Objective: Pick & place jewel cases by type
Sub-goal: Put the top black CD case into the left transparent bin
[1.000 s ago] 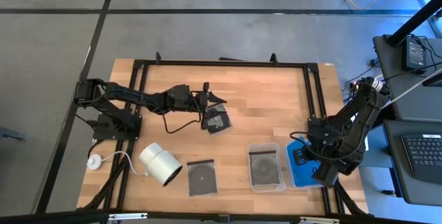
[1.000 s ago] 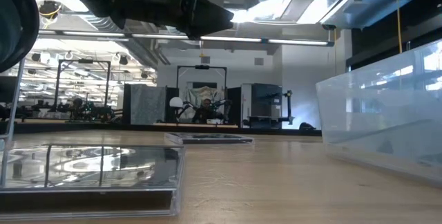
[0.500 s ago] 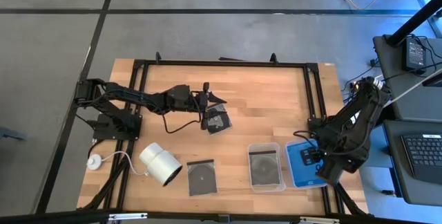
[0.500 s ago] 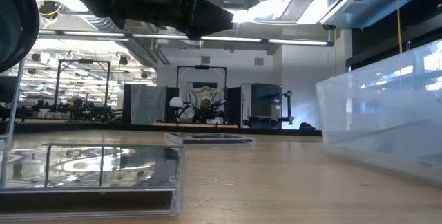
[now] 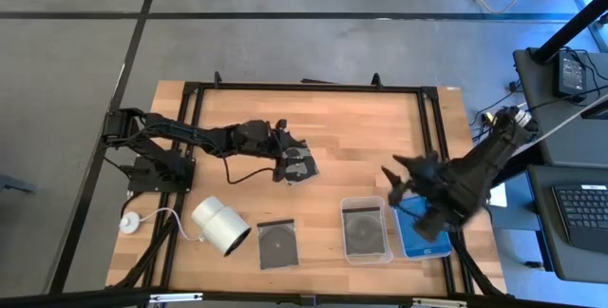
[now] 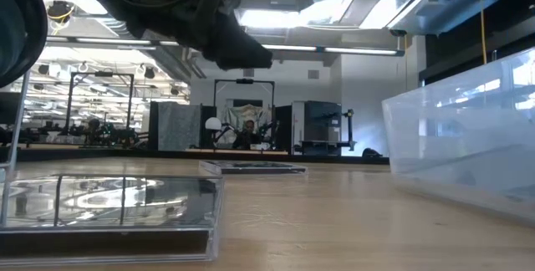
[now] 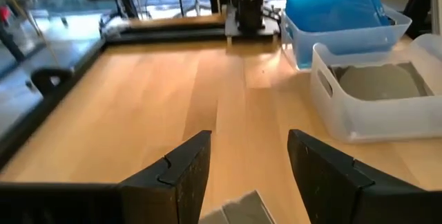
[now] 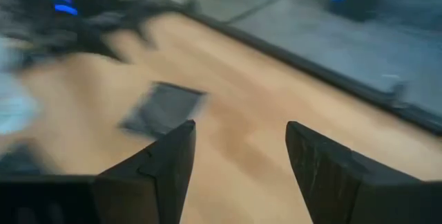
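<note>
A dark jewel case (image 5: 304,166) lies flat on the table's middle, and my left gripper (image 5: 289,156) hangs part open well above it. The left wrist view shows a corner of that case (image 7: 238,209) below my part-open left gripper (image 7: 248,148). A second dark case (image 5: 277,243) lies flat near the near edge. Another dark case sits in a clear tray (image 5: 366,229), and blue cases (image 5: 422,241) fill the tray to its right. My right gripper (image 5: 392,182) is open in the air beyond the trays. Its wrist view shows my right gripper (image 8: 238,141) facing a blurred dark case (image 8: 162,106).
A white cylinder (image 5: 221,224) with a cord lies on its side at the near left. A black frame (image 5: 304,87) runs around the table. The low view shows the near dark case (image 6: 109,208), the middle case (image 6: 251,167) and a clear tray wall (image 6: 468,137).
My right gripper has swung up from over the blue tray toward the table's left and far side, now hanging beyond the trays. My left gripper has dipped down over the middle dark case. The cases have not moved.
</note>
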Robot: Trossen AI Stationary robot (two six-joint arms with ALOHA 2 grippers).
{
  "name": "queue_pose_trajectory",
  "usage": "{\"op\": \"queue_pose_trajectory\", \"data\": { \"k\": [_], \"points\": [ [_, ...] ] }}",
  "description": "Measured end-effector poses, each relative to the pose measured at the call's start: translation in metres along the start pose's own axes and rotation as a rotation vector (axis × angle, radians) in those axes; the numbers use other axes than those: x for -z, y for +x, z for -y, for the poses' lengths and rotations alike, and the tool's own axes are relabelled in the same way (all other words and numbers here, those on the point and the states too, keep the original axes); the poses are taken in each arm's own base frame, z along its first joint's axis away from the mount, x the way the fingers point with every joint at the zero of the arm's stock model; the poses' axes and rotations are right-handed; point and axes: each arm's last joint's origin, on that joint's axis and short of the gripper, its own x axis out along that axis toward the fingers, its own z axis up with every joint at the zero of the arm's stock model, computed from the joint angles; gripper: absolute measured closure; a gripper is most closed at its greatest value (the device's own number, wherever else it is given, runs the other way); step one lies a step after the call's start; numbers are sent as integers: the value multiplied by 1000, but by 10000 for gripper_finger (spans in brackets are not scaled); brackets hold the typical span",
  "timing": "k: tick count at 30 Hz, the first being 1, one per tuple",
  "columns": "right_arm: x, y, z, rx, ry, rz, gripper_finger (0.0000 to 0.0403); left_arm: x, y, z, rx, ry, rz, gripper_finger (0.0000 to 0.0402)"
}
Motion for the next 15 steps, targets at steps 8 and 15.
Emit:
{"op": "queue_pose_trajectory", "data": {
  "k": [8,15],
  "points": [
    [16,74,19,296,-63,-60,174,6,0,0,4,-40,-65,209],
    [10,138,-1,48,-200,-201,174,10,0,1,5,-69,-101,211]
  ]
}}
